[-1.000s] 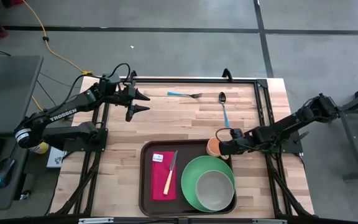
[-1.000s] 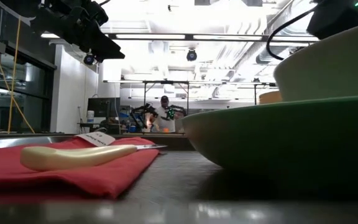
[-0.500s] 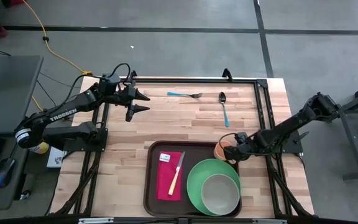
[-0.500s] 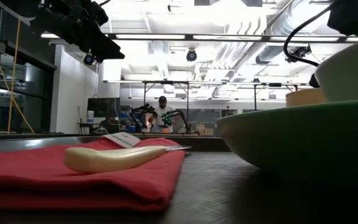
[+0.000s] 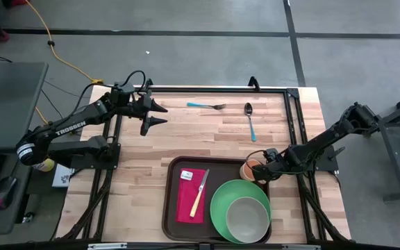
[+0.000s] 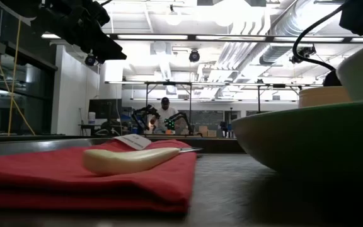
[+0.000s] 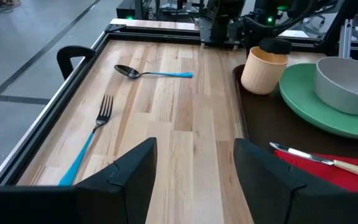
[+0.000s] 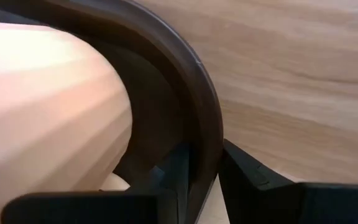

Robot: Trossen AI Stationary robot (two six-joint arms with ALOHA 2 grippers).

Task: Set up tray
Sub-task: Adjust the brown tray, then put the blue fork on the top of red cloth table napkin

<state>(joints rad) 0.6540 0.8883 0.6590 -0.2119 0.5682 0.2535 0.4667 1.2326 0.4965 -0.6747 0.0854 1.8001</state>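
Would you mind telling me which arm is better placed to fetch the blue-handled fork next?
Left. The left gripper hovers open near the blue-handled fork; the right gripper is clamped on the dark brown plastic tray's rim.

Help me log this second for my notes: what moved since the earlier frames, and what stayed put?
The right gripper, shut on the tray rim, has dragged it toward the table's right side, carrying the red napkin, knife, green plate, grey bowl and tan cup along. The left gripper, open, plus the fork and spoon, stayed put.
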